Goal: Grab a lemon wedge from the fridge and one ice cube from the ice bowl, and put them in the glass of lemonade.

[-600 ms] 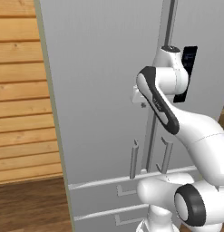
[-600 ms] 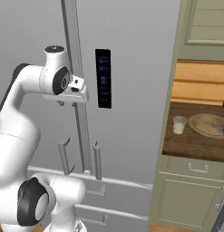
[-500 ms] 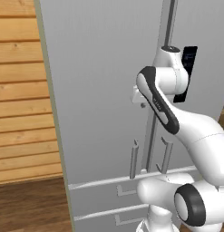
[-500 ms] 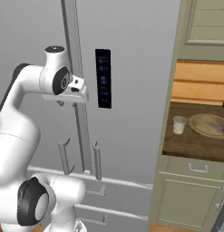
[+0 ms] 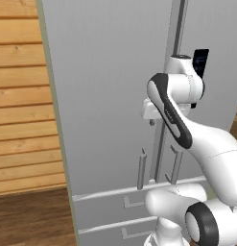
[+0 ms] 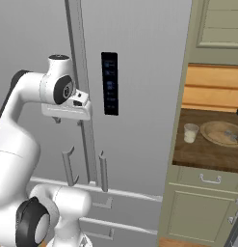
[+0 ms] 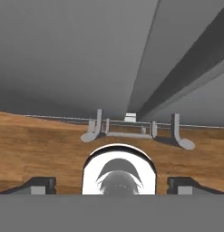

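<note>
The fridge (image 5: 105, 96) stands shut, its grey doors meeting at the vertical bar handles (image 6: 78, 58); the gripper (image 6: 67, 119) hangs just in front of the door seam, pointing down, jaws spread wide and holding nothing; the gripper has dropped slightly since the earlier frames, the doors still in place; in the hand view the fingertips (image 7: 38, 185) sit far apart above the wooden floor (image 7: 41, 140); to the right, the glass of lemonade (image 6: 190, 133) stands on the dark surface (image 6: 202, 154) just beside the ice bowl (image 6: 221, 133); the black dispenser panel (image 6: 110, 83) sits on the right door.
</note>
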Motion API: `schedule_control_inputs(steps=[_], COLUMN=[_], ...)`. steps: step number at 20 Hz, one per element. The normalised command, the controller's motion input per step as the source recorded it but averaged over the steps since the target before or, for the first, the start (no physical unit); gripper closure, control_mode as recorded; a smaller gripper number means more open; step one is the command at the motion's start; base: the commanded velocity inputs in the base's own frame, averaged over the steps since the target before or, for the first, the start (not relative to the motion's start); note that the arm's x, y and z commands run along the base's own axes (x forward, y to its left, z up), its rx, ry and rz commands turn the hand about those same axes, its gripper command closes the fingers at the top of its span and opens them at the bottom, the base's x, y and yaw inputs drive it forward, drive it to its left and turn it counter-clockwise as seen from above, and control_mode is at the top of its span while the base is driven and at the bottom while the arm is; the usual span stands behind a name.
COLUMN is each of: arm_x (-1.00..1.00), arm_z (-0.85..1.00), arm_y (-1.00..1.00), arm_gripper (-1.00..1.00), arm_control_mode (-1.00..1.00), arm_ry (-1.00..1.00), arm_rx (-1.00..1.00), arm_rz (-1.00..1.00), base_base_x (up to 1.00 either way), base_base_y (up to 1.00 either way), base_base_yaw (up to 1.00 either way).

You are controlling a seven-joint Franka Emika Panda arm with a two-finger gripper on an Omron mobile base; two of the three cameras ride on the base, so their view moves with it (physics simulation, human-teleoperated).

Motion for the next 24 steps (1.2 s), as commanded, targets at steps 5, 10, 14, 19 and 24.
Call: schedule_control_inputs(steps=[5,10,14,19,24], arm_x=[-0.49,-0.14,0.0,0.0,0.0], arm_z=[-0.62,-0.37,0.0,0.0,0.0], arm_y=[-0.1,-0.1,0.0,0.0,0.0], arm_gripper=[-1.0,-1.0,-1.0,-1.0,-1.0], arm_control_mode=[-1.0,-1.0,1.0,1.0,1.0], arm_ry=[0.22,0.07,0.0,0.0,0.0], arm_rx=[0.0,0.0,0.0,0.0,0.0], arm_rz=[-0.03,0.0,0.0,0.0,0.0], base_base_x=[0.0,0.0,-0.09,-0.55,-0.48], base_base_y=[0.0,0.0,-0.25,-0.4,-0.18], base_base_yaw=[0.0,0.0,0.0,0.02,0.0])
